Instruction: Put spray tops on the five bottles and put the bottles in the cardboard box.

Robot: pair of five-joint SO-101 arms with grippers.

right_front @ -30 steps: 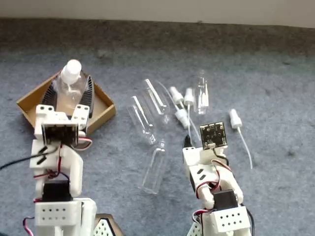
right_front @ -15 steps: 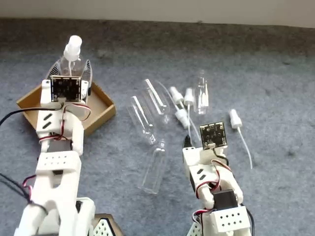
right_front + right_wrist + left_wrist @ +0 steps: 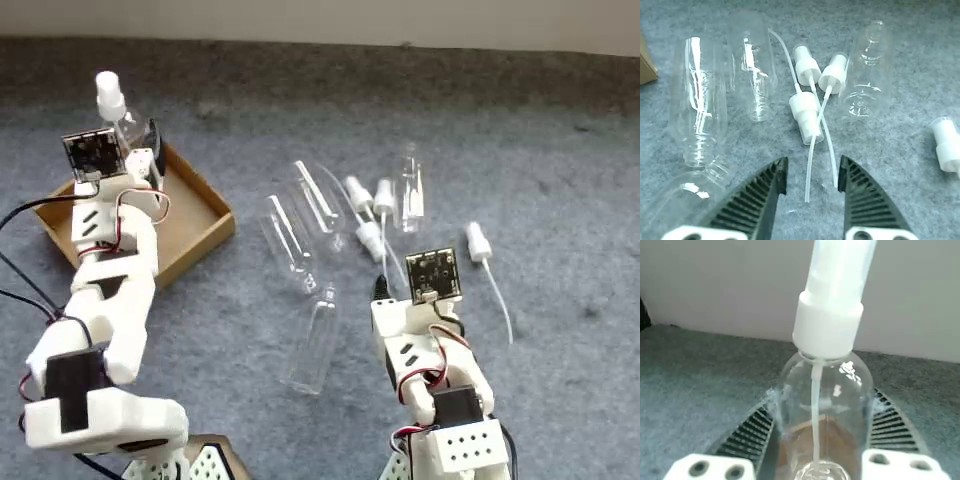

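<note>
Broadly, the grey worktop (image 3: 560, 180) carries everything, with the shallow, open-topped cardboard box (image 3: 200, 215) at its left side. The left gripper (image 3: 822, 402) is clenched round the belly of the capped bottle (image 3: 840, 385), its fingers (image 3: 747, 432) pressing on either flank. It holds the bottle top uppermost at the box's far edge.

Four uncapped bottles (image 3: 697, 115) lie on their sides near the middle of the worktop. They look like thin clear plastic: light, smooth and probably slippery. They would likely roll or give under a hard squeeze, so the widest part of the body seems the safest grip.

The right gripper (image 3: 812, 172) hangs released above the loose spray tops (image 3: 807, 117), its fingers spread to either side of their crossed dip tubes (image 3: 815, 145). The tops look small and rigid at the collar, which is where I would pinch them. The tubes look limp and easily bent.
</note>
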